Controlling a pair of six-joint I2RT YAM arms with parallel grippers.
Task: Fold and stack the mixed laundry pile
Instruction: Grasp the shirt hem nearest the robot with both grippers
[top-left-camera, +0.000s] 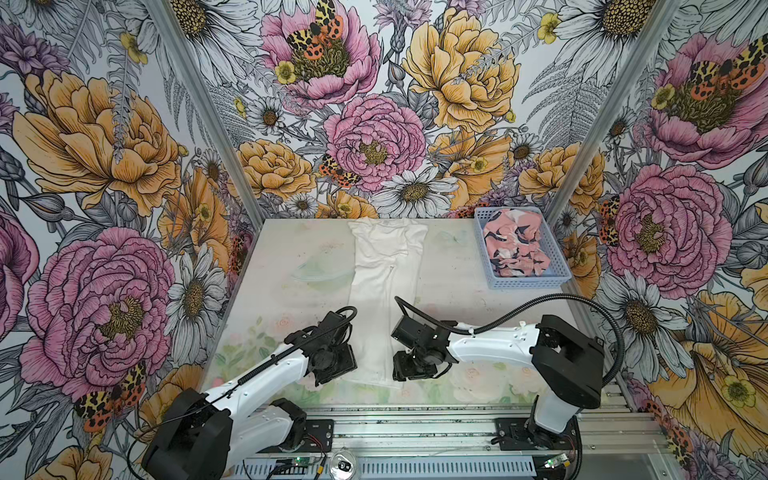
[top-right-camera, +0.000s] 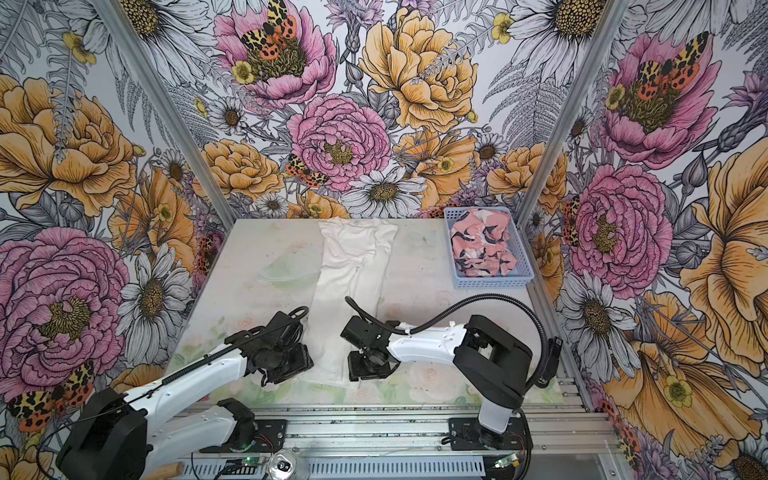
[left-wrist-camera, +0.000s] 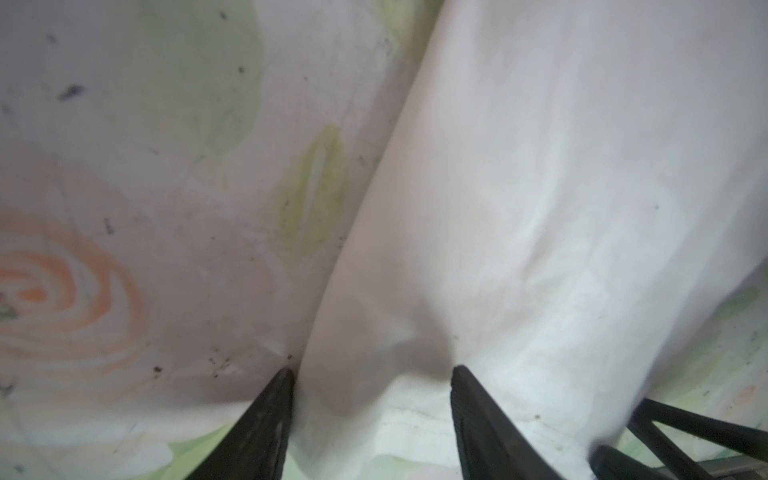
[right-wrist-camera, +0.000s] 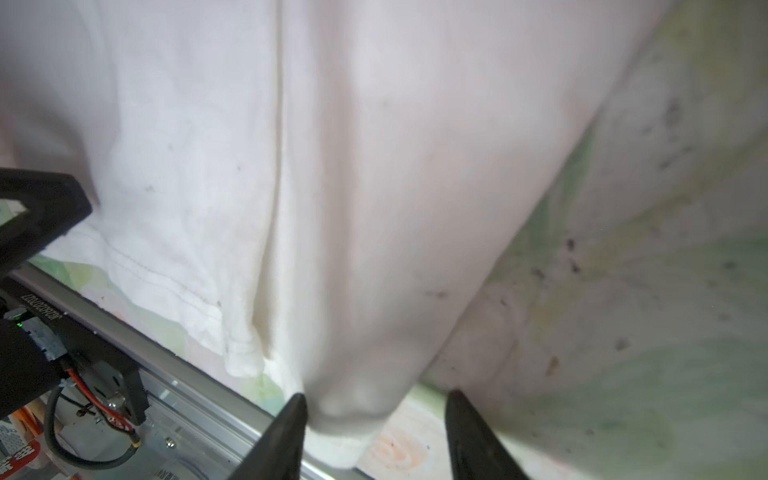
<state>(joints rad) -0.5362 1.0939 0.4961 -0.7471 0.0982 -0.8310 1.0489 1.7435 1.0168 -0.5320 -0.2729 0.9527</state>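
Now L jaws and R jaws open astride garment (top-left-camera: 386, 266) hem corners; pinch all layers, lift evenly twd far end.

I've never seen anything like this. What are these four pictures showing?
This is a robot with two arms, a left arm and a right arm, each ending in a two-fingered claw. Two pictures look down on the whole table from above; the other two come from cameras on the wrists. A white garment, folded into a long strip, lies on the table. A pink patterned garment sits crumpled in a blue basket at the far right. The left gripper and right gripper are both open, each straddling an edge of the white garment's near end. Nothing is held yet.
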